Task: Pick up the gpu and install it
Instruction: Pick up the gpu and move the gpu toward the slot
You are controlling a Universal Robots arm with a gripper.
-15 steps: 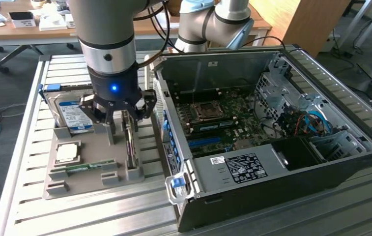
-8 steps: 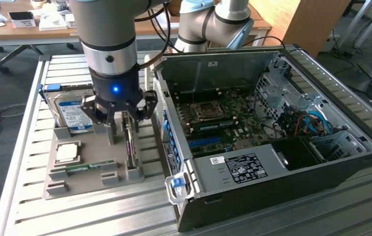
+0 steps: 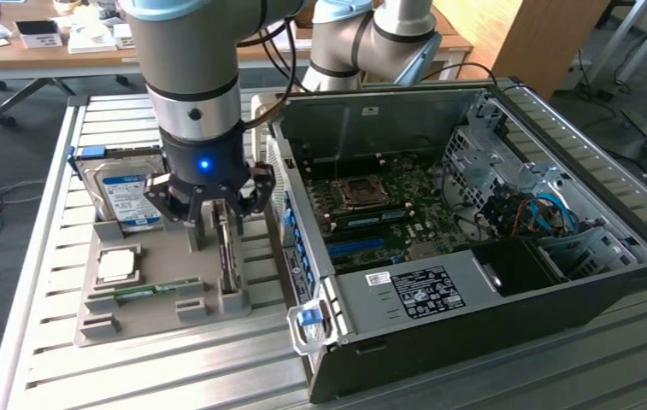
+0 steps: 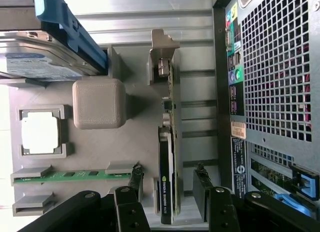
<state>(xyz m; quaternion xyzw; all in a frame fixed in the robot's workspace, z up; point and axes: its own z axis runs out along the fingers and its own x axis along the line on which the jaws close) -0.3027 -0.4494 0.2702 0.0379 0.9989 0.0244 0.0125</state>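
Note:
The gpu [image 3: 227, 260] stands on its edge in a slot of the grey holder tray [image 3: 141, 323], beside the open computer case [image 3: 472, 213]. In the wrist view the gpu [image 4: 167, 157] is a thin black-faced card with a greenish board edge. My gripper [image 3: 218, 218] hangs straight over the card and is open. Its two black fingers [image 4: 136, 179] stand one on each side of the card, apart from it, with nothing held. The case's motherboard [image 3: 374, 209] lies exposed.
The tray [image 4: 100, 152] also carries a silver blue-labelled hard drive [image 3: 127, 195], a CPU [image 3: 118, 265] and a green RAM stick [image 3: 152, 290]. The case's rear panel [image 4: 270, 67] rises close beside the card. A slatted metal table [image 3: 38, 256] lies underneath.

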